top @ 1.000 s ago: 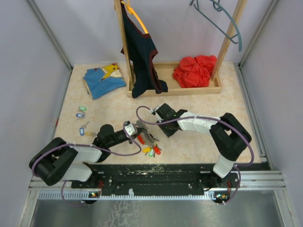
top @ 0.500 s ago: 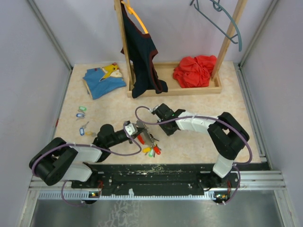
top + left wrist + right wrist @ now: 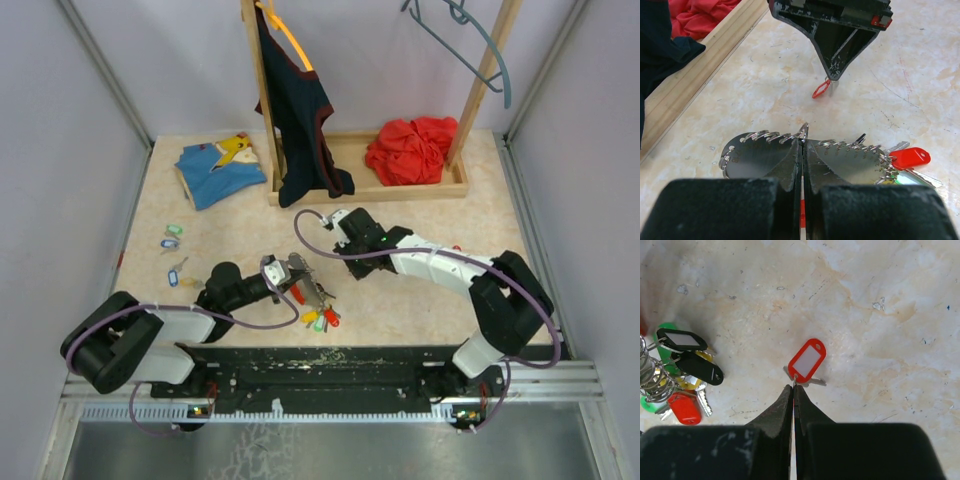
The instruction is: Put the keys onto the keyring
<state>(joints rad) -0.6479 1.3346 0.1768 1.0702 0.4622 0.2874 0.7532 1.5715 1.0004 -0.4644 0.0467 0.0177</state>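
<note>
On the table (image 3: 440, 300), the right arm (image 3: 430, 262) has swung its elbow outward, while the left arm (image 3: 180, 325) has stayed put. The left gripper (image 3: 801, 150) remains clamped on the keyring (image 3: 840, 145), with threaded keys (image 3: 320, 318) trailing beside it. The right gripper (image 3: 792, 389), partly open a second ago, has pinched shut on the end of the red key (image 3: 807, 360), low over the table just beyond the keyring. The pick looks made, and threading should come next. Loose keys (image 3: 172, 237) wait far left.
</note>
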